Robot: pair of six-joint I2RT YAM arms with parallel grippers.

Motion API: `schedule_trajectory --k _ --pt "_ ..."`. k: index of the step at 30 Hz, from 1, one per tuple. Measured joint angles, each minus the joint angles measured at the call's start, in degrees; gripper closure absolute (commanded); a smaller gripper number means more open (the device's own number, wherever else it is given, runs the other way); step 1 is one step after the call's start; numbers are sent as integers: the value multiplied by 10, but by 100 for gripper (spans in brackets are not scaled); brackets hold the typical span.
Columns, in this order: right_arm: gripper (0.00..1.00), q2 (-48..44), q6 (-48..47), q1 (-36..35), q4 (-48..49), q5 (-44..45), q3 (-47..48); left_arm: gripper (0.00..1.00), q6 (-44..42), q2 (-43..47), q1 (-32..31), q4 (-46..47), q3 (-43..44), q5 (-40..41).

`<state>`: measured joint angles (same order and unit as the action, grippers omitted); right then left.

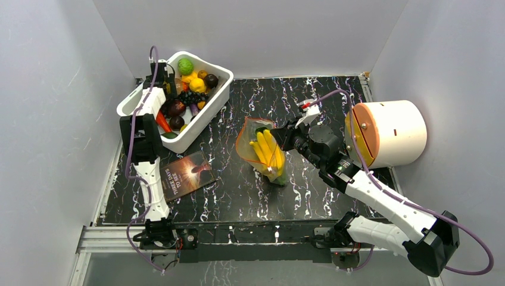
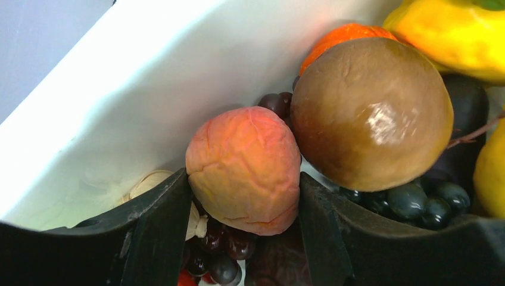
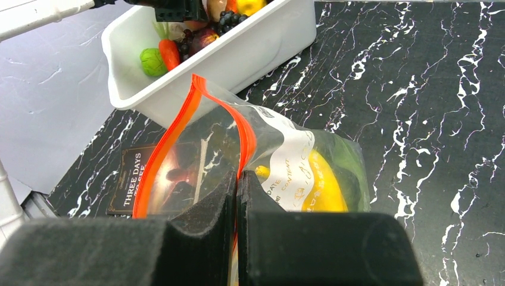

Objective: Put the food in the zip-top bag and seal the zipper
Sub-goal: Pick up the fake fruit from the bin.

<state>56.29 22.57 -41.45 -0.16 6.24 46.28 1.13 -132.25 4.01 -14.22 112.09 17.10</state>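
**One robot arm holds a clear bag open while the other reaches into a tub of toy food**

From above, a black marbled table fills the middle of the frame, with both arm bases along the bottom edge. At lower left a dark booklet lies flat.

At centre the bag rests on the table, its mouth toward the upper left. The zipper, an orange strip, gapes unsealed. Inside lie a yellow banana bunch and a green piece at the bag's closed lower end.

The right gripper comes in from the right and is clenched on the bag's rim. Its wrist view shows both fingers pressed together with the zipper edge pinched between them. At far right a white cylinder with a tan end face lies on its side.

At upper left the white tub holds the rest of the food, including a carrot at its near end. The left gripper is down inside the tub.

Its wrist view shows a peach between the two fingers, both touching its sides, so it is grasping the peach. Whether the peach is lifted cannot be told. Touching the peach on the right is a glossy brown ball. Dark grapes sit below the ball. A yellow piece fills that frame's upper right corner.
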Motion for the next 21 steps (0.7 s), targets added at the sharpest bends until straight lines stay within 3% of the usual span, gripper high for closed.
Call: schedule_trajectory --k 16,21 --pt "100 11 19 0 5 -10 -3 58 43 178 0 -28 -131 -53" --pt "100 15 35 0 5 -23 -3 58 64 236 0 -56 -173 -103"
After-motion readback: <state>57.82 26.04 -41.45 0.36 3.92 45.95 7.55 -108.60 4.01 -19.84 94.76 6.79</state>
